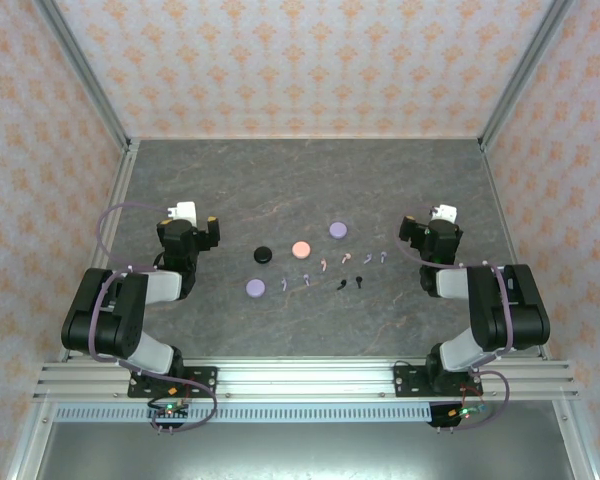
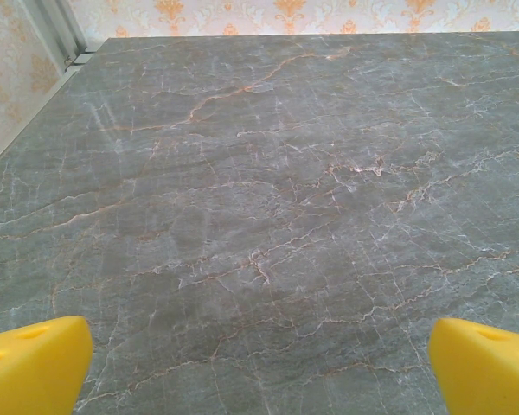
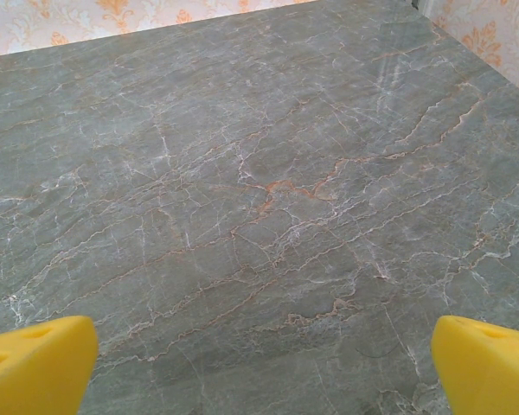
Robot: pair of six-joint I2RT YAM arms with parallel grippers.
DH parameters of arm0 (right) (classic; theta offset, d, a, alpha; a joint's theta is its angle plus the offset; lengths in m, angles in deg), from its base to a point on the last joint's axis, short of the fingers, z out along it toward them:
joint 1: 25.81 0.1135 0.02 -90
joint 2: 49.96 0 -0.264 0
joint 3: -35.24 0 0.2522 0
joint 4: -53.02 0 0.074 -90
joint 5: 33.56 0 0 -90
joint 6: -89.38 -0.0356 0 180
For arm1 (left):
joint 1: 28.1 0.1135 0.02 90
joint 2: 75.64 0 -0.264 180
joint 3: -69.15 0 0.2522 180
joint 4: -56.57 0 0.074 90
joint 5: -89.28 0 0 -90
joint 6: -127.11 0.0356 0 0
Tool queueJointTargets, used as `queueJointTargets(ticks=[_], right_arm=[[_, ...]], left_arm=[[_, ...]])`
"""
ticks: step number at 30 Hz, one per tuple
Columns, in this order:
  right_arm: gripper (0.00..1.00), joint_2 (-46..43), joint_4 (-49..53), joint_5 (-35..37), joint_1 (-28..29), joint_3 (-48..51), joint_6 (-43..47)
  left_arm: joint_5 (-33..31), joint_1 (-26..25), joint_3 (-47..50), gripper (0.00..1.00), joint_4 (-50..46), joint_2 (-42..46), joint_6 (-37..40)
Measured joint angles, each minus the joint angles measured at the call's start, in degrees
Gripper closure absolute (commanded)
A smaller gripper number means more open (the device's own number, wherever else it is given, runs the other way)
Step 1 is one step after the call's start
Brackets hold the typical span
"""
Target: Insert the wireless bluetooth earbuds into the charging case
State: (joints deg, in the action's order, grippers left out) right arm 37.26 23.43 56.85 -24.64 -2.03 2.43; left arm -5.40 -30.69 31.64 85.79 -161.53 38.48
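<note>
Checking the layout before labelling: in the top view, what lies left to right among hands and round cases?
Left hand, black case, pink case, far lavender case, right hand; near lavender case overlaps the black one.

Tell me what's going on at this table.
Nothing is being handled yet. The left hand and the right hand are both open and empty, each hovering over bare table at its own side. In the middle lie a black case, a pink case and two lavender cases. The tiny earbuds lie loose on the surface just in front of them.
</note>
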Motion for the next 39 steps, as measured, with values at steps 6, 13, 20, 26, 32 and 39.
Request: queueJointTargets(ticks=[6,13,20,26,32,39], right_arm=[[0.01,0.0,0.0,-0.22,-0.26,0.0,-0.02],[0.01,-9.27,12.96,0.04,-0.26,-2.78,-1.14],[0.01,-22.69,36.54,-7.3,0.72,-16.79,-5.16],[0.01,-20.04,54.62,-12.9,12.92,-26.34,-5.97],[0.01,-6.91,65.9,-12.17,23.96,-33.66,-4.28],[0.01,9.25,72.76,-11.34,25.42,-44.35,4.11]], left_arm=[[0.0,0.0,0.0,0.0,-0.09,0.0,0.0],[-2.03,-0.04,-3.26,0.0,-18.1,15.04,-3.1],[0.44,-0.04,-14.29,0.0,-41.13,29.55,-18.88],[10.78,-2.16,-8.9,0.0,-48.87,33.57,-34.14],[14.75,-4.68,-6.51,0.0,-52.04,33.77,-40.11],[15.23,-4.94,-6.51,0.0,-52.04,33.99,-41.0]])
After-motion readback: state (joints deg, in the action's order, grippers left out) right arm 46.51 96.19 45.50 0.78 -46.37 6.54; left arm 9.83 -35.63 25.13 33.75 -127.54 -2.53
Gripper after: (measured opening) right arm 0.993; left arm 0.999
